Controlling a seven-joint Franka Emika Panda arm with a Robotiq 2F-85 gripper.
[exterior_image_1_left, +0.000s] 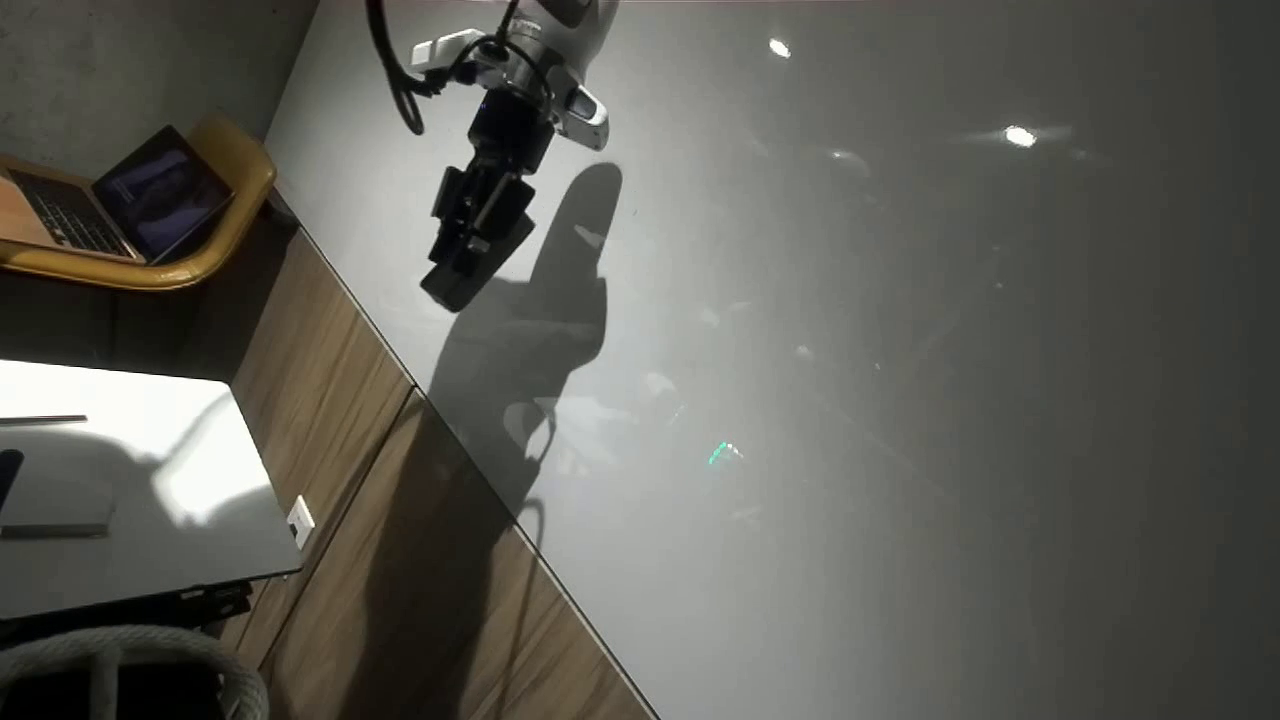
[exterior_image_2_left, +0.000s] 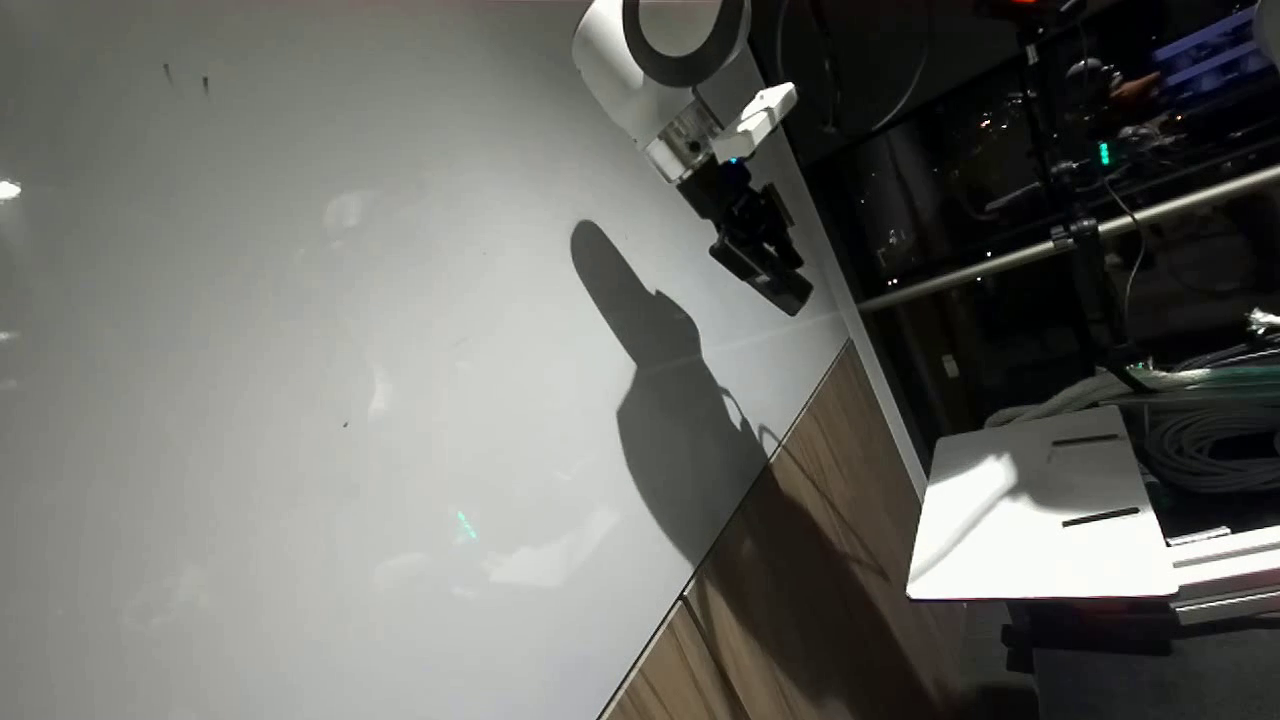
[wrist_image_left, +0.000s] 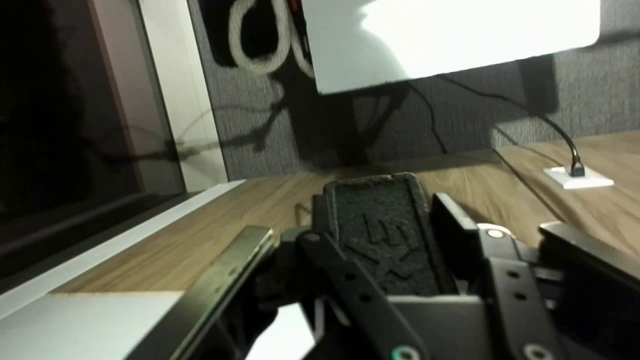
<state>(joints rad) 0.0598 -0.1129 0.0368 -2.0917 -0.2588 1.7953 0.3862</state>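
Hangs in front of a broad, pale, glossy surface (exterior_image_1_left: 900, 450), bordered by wood panelling (exterior_image_1_left: 320, 370), with a white slotted slab (exterior_image_2_left: 1010, 540) past the wood in both exterior views. Pinches, in the black gripper (wrist_image_left: 387, 222), a dark, rough-faced block (wrist_image_left: 377, 215), pressed from both sides and jutting beyond the fingertips (wrist_image_left: 452, 227).

Has block (wrist_image_left: 387, 240) between jaws of end effector (wrist_image_left: 384, 211). In both exterior views, shows arm (exterior_image_1_left: 578, 28) above block, board (exterior_image_1_left: 850, 400) behind block, wood panels (exterior_image_1_left: 400, 500) below block. In an exterior view, shows chair (exterior_image_1_left: 252, 180) left of block with laptop (exterior_image_1_left: 135, 200) on it, plate (exterior_image_1_left: 140, 490) below left. In an exterior view, shows rail (exterior_image_2_left: 960, 274) right of block, plate below right of block. In wrist view, shows outlet (wrist_image_left: 595, 179) on wood panels right of block, cable (wrist_image_left: 577, 169) in it, plate above block, rope loop (wrist_image_left: 261, 65) above left of block.
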